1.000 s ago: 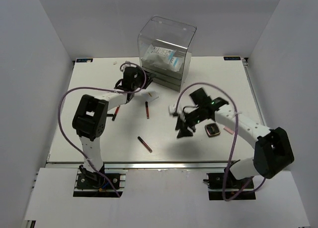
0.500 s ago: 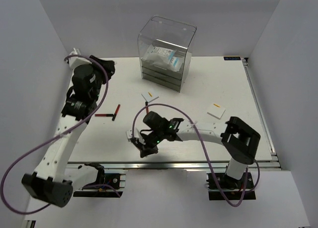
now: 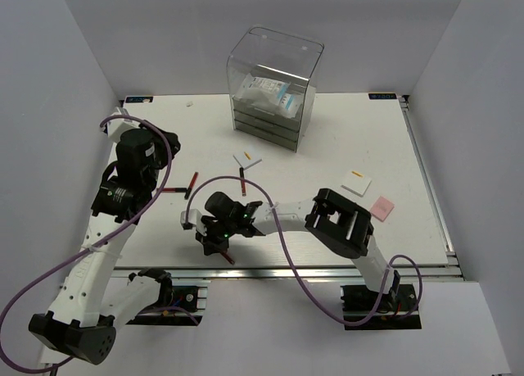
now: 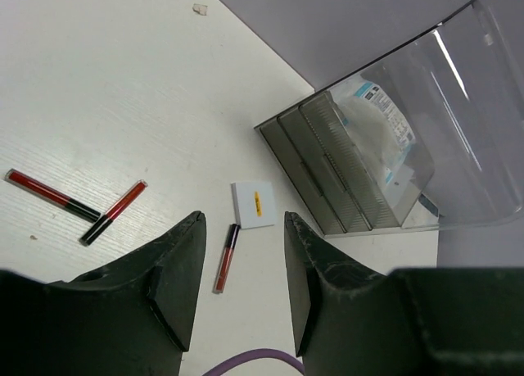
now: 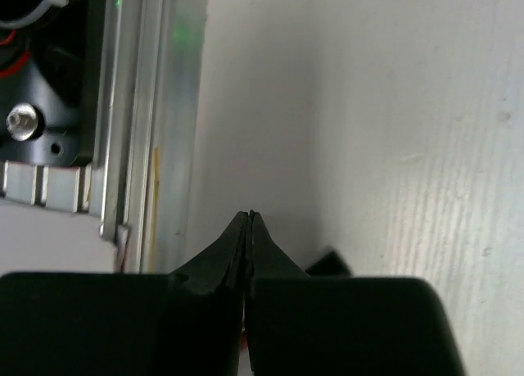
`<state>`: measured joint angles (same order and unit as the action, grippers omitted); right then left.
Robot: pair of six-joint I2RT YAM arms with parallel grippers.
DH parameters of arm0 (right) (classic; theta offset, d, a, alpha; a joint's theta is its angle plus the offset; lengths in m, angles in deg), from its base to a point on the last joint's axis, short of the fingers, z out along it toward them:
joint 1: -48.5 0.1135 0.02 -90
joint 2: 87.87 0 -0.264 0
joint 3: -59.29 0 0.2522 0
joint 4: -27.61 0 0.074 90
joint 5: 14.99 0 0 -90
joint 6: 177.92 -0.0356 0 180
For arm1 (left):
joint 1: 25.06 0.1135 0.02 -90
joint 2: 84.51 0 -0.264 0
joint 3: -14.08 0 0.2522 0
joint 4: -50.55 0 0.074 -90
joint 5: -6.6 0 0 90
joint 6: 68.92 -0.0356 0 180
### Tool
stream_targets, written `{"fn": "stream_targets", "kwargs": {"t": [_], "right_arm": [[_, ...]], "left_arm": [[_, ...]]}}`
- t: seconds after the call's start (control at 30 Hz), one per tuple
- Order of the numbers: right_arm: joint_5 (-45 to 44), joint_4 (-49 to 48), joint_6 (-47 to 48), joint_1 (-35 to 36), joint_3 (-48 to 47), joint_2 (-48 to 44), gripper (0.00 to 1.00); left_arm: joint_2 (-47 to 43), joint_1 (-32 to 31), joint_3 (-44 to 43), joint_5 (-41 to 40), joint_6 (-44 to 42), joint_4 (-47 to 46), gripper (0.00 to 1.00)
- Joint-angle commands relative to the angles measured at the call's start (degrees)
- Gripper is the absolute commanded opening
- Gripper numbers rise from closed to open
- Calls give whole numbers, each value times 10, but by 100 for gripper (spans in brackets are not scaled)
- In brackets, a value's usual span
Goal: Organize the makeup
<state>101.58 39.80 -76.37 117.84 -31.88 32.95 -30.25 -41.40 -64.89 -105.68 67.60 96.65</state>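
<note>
L hand (image 4: pixel 243 220) half open, empty, raised over surface (image 3: pixel 344 138) left. R hand (image 5: pixel 248 215) pinched shut by front edge. Sticks (image 4: pixel 115 212), white sq (image 4: pixel 253 204) mid-surface; pink sq (image 3: pixel 381 205) at right; packet (image 3: pixel 266 93) in box (image 3: pixel 274 61).

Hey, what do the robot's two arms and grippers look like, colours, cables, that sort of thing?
The left arm and right arm both have white links, chunky black joints and a looping purple cable. The left gripper and right gripper have matte black, wedge-shaped fingers.
</note>
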Motion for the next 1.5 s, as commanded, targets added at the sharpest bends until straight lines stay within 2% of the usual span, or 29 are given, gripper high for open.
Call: {"fn": "stream_targets", "kwargs": {"t": [0.0,0.33,0.67,0.77,0.8,0.87,0.93,0.97,1.03,1.13,1.17,1.33,1.37,1.43,1.47], "right_arm": [[-41,-5,-14,1,-27,7,0],[-81,15,24,-10,52,-42,0],[-70,48,62,-57,64,-70,0],[-4,57,77,-67,69,-113,0],[50,60,83,-73,70,-130,0],[105,55,88,-83,82,-190,0],[148,83,96,-90,69,-234,7],[160,102,96,-101,48,-240,15],[180,109,69,-123,49,-269,17],[162,118,70,-175,56,-305,31],[151,123,66,-211,56,-311,37],[167,143,42,-362,62,-364,66],[170,135,51,-395,68,-378,81],[194,130,72,-420,83,-431,89],[198,125,80,-431,96,-447,89]], "left_arm": [[-7,-2,-19,-10,-14,24,53],[-13,-2,15,7,2,-4,53],[-14,-2,38,23,13,-24,54],[-7,-2,46,37,14,-44,54],[-4,-2,50,47,16,-55,54],[8,-2,54,56,20,-76,55],[19,-2,62,74,24,-95,56],[33,-2,66,82,30,-117,57],[51,-2,82,115,40,-147,57],[107,-2,103,165,75,-228,57],[126,-2,111,179,86,-251,56],[304,-2,93,248,172,-442,56],[333,-2,77,267,198,-504,56],[420,-2,55,284,228,-560,57],[448,-2,42,302,253,-612,57]]}}
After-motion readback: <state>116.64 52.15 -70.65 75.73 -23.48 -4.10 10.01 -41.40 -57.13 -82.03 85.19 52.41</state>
